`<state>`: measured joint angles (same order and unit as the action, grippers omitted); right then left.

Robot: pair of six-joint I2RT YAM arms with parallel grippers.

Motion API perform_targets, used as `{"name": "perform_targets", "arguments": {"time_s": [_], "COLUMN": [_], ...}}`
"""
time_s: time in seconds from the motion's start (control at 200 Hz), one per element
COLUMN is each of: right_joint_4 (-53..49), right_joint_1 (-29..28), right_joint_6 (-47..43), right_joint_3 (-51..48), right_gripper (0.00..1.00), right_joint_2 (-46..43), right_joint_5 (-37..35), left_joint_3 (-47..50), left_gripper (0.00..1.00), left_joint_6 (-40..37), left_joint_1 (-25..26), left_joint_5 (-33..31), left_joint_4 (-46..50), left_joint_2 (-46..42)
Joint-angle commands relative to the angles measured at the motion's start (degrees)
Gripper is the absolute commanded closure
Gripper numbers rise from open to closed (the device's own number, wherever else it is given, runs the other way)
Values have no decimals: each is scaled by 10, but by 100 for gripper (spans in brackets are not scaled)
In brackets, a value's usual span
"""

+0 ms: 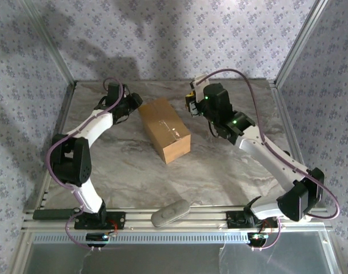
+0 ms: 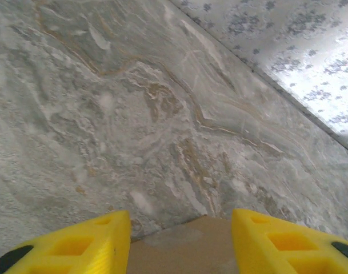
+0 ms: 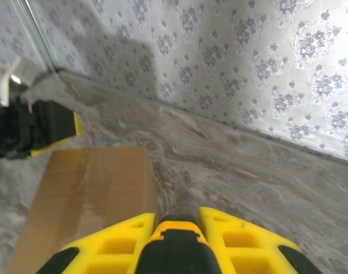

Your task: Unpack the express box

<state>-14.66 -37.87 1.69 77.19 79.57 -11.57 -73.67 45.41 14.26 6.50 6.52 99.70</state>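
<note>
Top external view: the marble tabletop (image 1: 231, 165) carries the express box (image 1: 165, 130) near its middle, a little toward the far edge. It lies askew with its flaps shut and taped. My left pincer (image 1: 132, 104) sits at the box's far-left corner, fingers apart with cardboard between them; I cannot tell whether they touch it. My right pincer (image 1: 191, 105) hovers just off the box's far-right side, fingers close around something dark; I cannot tell whether it is gripped. A grey oval object (image 1: 170, 213) lies at the near edge.
</note>
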Motion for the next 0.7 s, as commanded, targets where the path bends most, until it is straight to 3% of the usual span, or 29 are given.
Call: {"name": "perform_targets", "arguments": {"time_s": [0.0, 0.445, 0.695], "right_joint_4": [-34, -75, -90], "right_joint_1": [-24, -123, -142], "right_joint_6": [-55, -39, -8], "right_joint_3": [8, -27, -59], "right_gripper": [100, 100, 100], "right_joint_2": [15, 13, -30], "right_joint_5": [-72, -160, -179], "left_joint_3": [6, 89, 121], "left_gripper": [51, 52, 53], "left_joint_6": [-13, 8, 25], "left_joint_1": [14, 56, 65], "left_joint_5": [27, 29, 25], "left_joint_4": [-43, -52, -55], "left_joint_2": [-7, -51, -98]}}
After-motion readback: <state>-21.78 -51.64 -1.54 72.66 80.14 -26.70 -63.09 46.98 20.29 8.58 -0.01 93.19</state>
